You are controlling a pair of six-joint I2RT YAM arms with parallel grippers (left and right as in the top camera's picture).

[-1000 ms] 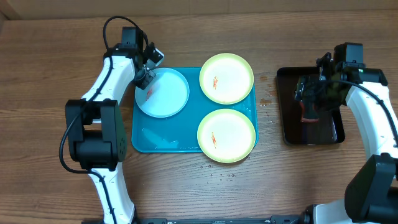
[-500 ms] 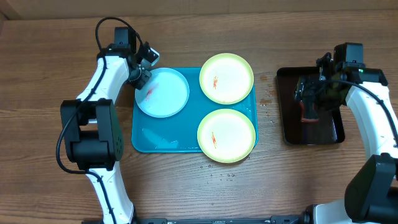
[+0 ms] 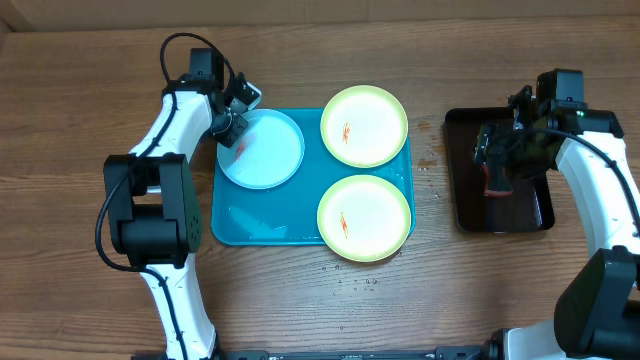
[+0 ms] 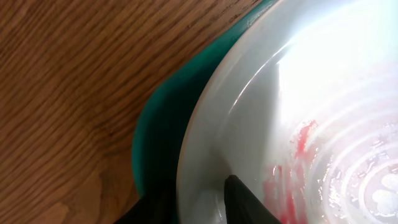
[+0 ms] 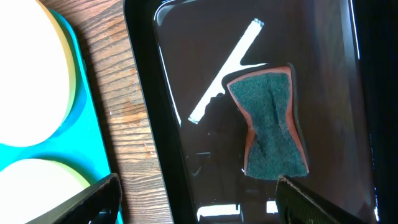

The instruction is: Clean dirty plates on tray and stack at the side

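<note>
Since the earlier overhead frames the left arm has swung slightly outward and back. Its left fingers (image 3: 232, 122) now sit at the rim of the small whitish-blue plate (image 3: 268, 152), which lies red-smeared on the turquoise tray (image 3: 250, 228) with the far yellow-green plate (image 3: 364, 125) and the near yellow-green plate (image 3: 364, 218), so nothing looks cleaned or stacked on the surface (image 3: 80, 200) yet. The left wrist view shows a dark fingertip inside that rim, but whether it is pinched cannot be told. In the right wrist view the right fingers (image 5: 199, 205) are spread wide, hovering over the sponge (image 5: 268, 121) in the black tray (image 5: 140, 93).

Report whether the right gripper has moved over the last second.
No. The right gripper sits over the same left part of the black tray as before, jaws open.
</note>
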